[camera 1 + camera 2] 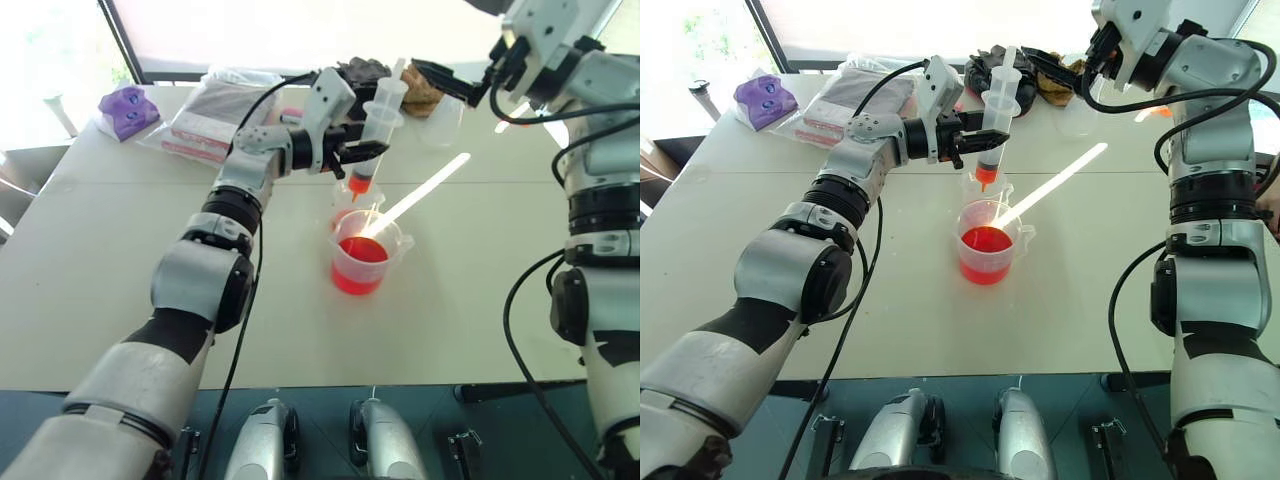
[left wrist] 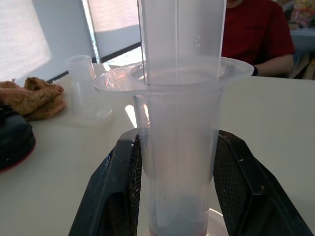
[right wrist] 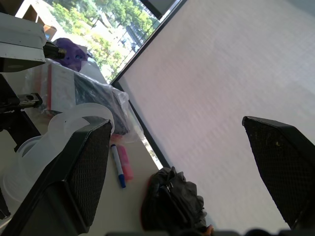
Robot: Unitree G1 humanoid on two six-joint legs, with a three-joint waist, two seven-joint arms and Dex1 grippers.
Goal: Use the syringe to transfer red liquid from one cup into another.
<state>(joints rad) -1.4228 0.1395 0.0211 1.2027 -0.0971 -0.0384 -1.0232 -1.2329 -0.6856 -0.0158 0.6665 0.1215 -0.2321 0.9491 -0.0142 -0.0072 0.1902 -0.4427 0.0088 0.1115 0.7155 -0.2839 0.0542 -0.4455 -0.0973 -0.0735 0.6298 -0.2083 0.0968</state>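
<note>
Syringe (image 1: 997, 108): held upright above the table, orange tip down, white plunger sticking out of the top; a little red liquid shows near the tip.
Left gripper (image 1: 975, 140): reaches in level from the left, its two black fingers (image 2: 118, 191) clamped on the syringe barrel just under the flange.
Smaller measuring cup (image 1: 983, 186): stands directly below the syringe tip, just behind the handled beaker.
Handled beaker (image 1: 989, 243): on the table, nearer the robot than the smaller cup and touching or almost touching it, partly filled.
Red liquid (image 1: 986, 250): fills the lower part of the beaker.
Right gripper (image 1: 458, 82): raised to the right of the plunger top, apart from it, fingers spread wide with nothing between them.
Tall frosted cup (image 2: 82, 88): farther back on the table, beside a brown cloth (image 2: 37, 96).
Marker pen (image 3: 117, 165): lies on the table near a plastic-wrapped package (image 1: 215, 115).
Person in a red shirt (image 2: 256, 29): sits at the right side of the table.
</note>
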